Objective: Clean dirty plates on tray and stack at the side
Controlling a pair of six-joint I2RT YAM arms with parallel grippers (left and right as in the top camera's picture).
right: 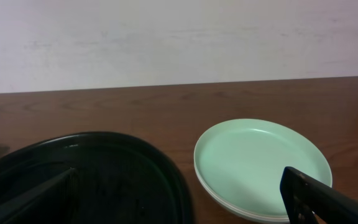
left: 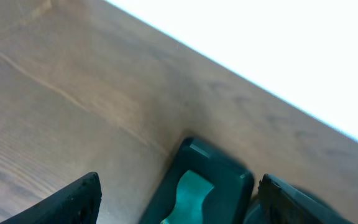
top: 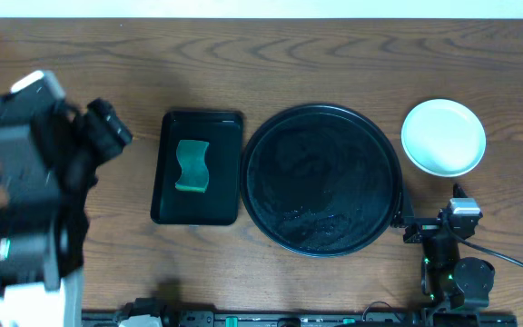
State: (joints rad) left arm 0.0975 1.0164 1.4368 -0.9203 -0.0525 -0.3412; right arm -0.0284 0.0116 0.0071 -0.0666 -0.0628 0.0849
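1. Starting at your right gripper (right: 179,177): its jaws stand spread wide and hold nothing.
2. Just ahead of it, slightly to its right, the plates (right: 261,163) sit stacked on the table (top: 334,54), just beside the tray (right: 104,177) and outside its rim. The top face looks clean.
3. The tray shows bare, so I judge the job as good as done.
4. Your left gripper (left: 178,193) is spread and empty too. It sits left of the sponge tray (top: 227,173) and its green sponge (top: 192,166), well apart from the stack.
5. Any further plate move falls to your right arm. Round plates give no long axis, so take the near rim.
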